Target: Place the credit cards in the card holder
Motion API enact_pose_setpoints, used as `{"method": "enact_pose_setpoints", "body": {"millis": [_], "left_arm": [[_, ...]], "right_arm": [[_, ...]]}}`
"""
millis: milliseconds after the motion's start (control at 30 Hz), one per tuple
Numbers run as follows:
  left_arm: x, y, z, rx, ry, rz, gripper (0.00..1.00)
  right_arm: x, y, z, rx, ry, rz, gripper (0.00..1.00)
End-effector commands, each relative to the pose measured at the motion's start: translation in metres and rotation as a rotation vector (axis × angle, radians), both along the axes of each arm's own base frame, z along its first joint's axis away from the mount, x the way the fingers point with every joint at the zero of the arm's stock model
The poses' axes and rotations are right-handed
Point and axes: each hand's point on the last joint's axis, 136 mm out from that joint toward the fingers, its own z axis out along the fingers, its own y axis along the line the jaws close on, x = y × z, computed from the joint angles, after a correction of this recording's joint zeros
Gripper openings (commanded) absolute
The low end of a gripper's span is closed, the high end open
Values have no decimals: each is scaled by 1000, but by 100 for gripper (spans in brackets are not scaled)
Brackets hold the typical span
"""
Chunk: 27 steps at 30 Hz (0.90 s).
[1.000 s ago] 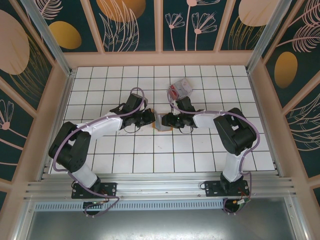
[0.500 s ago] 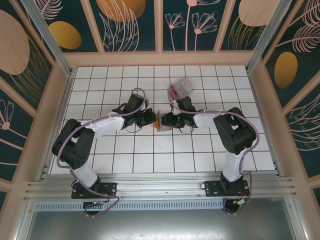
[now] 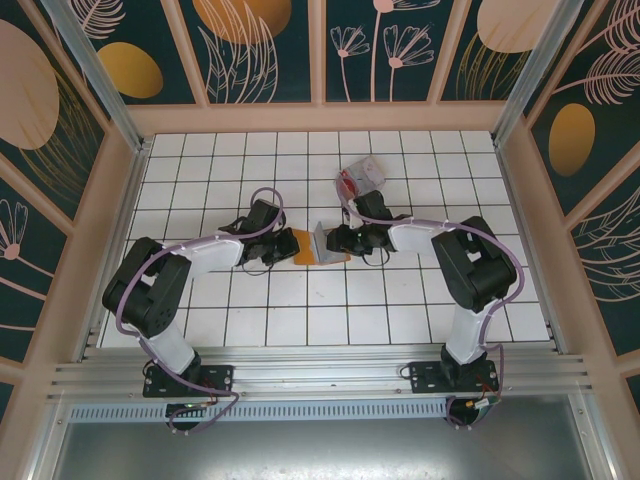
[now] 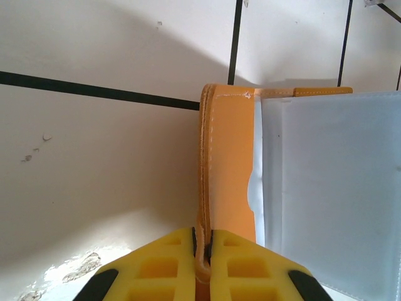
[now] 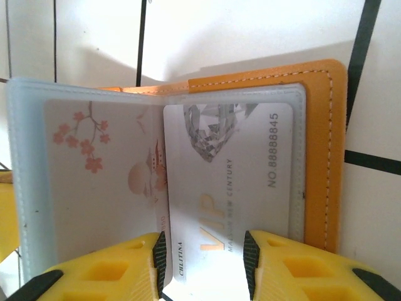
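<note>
Right claw gapes over VIP card; left claw pinches card holder.

The left arm and right arm have black joints, pale grey links and lilac cables looping behind the left end effector and right end effector. The fingers are yellow, moulded with square recesses and black-edged.

The left gripper has drawn back to the left, swinging the card holder open wider than a second ago.
</note>
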Motion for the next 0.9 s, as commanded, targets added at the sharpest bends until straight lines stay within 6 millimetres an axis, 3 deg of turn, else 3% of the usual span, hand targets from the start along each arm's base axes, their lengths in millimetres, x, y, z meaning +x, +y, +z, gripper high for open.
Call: {"method": "enact_pose_setpoints", "body": {"millis": [0, 867], "left_arm": [[-1, 0, -1, 6, -4, -10, 0], [-2, -2, -1, -8, -5, -14, 0]], "right_arm": [[-7, -7, -5, -95, 5, 10, 41], [9, -11, 38, -315, -170, 8, 42]]}}
